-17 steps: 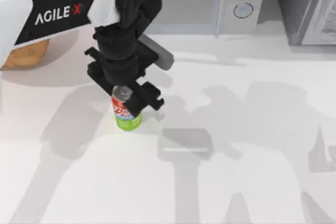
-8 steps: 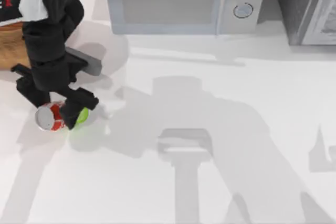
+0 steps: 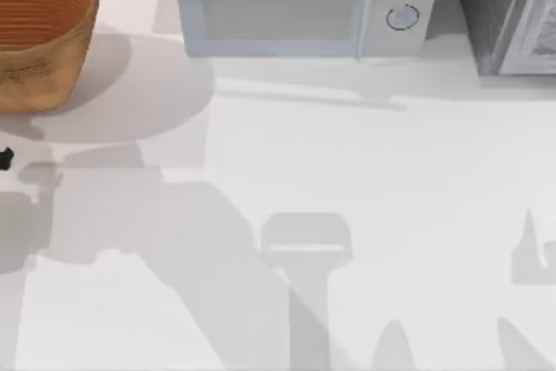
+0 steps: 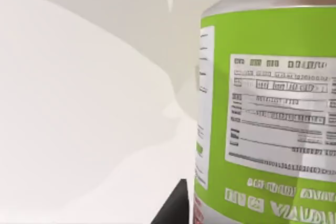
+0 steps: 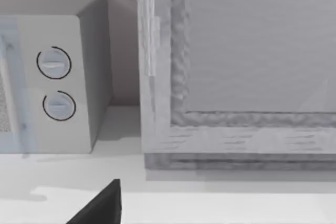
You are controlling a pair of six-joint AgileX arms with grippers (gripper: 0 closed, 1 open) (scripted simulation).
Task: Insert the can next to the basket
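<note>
Basket (image 3: 39, 36) at the far left corner of white surface (image 3: 365, 180), cut by the left edge. Can (image 4: 268, 114) very close before left wrist camera, green label side showing; left pincer state impossible to tell. Microwave (image 3: 300, 2) along far edge, wide open room in front.

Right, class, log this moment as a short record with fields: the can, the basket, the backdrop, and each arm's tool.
can: small green-labelled drink can, close before the left wrist camera
basket: large round orange-brown wicker basket, table's far left corner
backdrop: pale grey microwave at the back
left tool: black tip at the top view's left edge
right tool: parked facing the microwave
</note>
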